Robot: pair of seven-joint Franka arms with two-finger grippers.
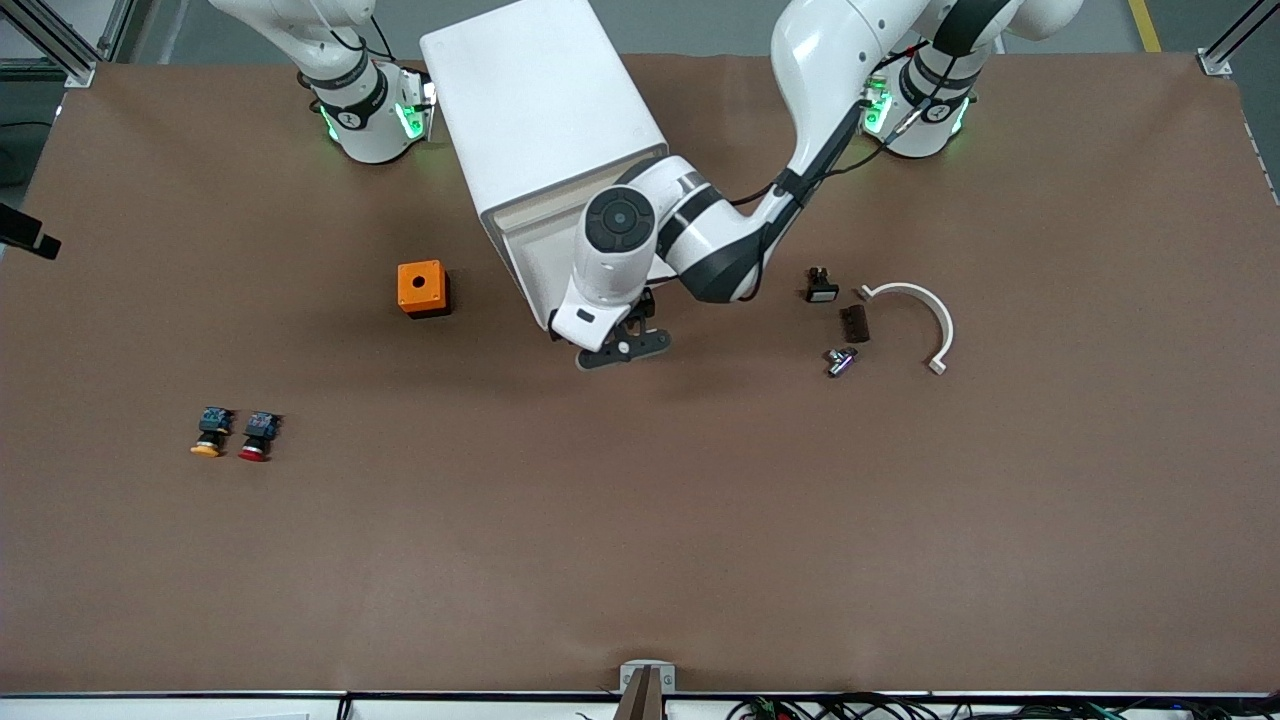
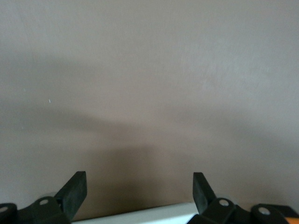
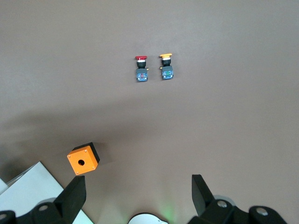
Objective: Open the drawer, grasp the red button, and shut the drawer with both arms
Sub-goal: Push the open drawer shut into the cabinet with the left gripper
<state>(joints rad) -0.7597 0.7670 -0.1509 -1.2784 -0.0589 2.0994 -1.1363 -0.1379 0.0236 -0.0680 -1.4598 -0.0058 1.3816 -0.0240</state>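
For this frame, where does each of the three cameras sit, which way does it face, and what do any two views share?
Front view: high across the table, facing both arm bases; shows the white cabinet, left pincer at its drawer fronts.
Left wrist view: looks down at bare table between its open fingers, a white cabinet edge showing.
Right wrist view: high up, open fingers framing the red button, orange-capped twin, orange cube.
Shared: front and right wrist views both show buttons, cube, cabinet.

Bare table [image 1: 640,520] surrounds the button [image 1: 257,436], crowded only by its orange-capped twin [image 1: 209,433] just beside.
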